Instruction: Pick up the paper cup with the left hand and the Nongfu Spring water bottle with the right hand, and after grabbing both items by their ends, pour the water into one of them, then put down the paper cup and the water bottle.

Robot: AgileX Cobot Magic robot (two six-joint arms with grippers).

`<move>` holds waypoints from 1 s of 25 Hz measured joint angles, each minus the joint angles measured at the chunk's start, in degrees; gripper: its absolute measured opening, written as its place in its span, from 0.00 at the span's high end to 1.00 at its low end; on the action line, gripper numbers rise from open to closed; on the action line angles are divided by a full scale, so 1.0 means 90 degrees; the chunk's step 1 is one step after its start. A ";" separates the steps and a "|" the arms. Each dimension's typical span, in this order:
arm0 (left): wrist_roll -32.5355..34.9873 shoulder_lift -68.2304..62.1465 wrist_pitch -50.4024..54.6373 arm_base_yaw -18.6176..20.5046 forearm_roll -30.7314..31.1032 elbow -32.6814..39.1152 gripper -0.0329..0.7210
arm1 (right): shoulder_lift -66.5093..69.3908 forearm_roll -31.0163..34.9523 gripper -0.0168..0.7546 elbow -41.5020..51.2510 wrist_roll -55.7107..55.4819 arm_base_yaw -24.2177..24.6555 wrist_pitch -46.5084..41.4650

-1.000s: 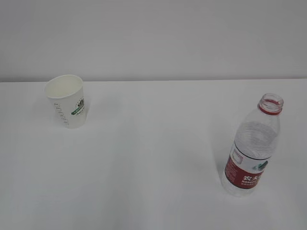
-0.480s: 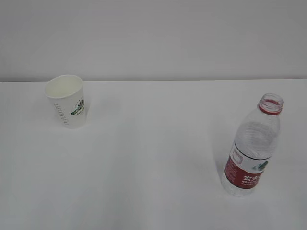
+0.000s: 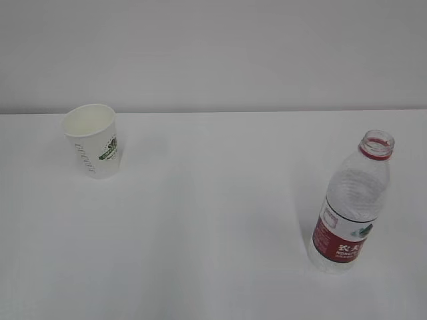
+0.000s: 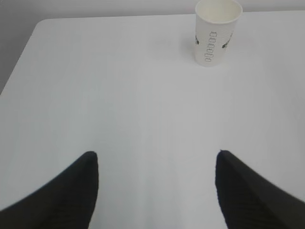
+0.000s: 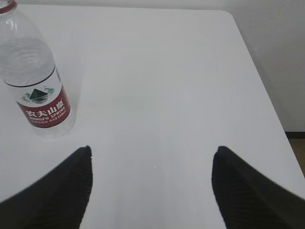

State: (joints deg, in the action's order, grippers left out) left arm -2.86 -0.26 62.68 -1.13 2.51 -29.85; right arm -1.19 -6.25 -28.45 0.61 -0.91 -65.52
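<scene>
The white paper cup (image 3: pixel 93 140) stands upright at the far left of the table; in the left wrist view the paper cup (image 4: pixel 217 32) is far ahead and to the right of my open left gripper (image 4: pixel 156 155), which holds nothing. The uncapped Nongfu Spring water bottle (image 3: pixel 350 207) stands upright at the near right, with clear water inside. In the right wrist view the bottle (image 5: pixel 35 81) is ahead and left of my open, empty right gripper (image 5: pixel 151 149). Neither arm shows in the exterior view.
The white table (image 3: pixel 213 220) meets a plain pale wall (image 3: pixel 213 53) at the back. Its left edge (image 4: pixel 19 67) shows in the left wrist view, its right edge (image 5: pixel 262 95) in the right wrist view.
</scene>
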 joint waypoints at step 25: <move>0.0000 -0.0903 -0.0661 0.0000 -0.0077 -0.0193 0.28 | 0.0055 0.0000 0.22 -0.0444 0.0000 0.0000 0.0433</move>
State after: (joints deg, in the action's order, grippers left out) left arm -2.86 -8.39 56.72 -1.13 1.81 -31.59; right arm -0.69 -6.25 -32.44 0.61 -0.91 -61.62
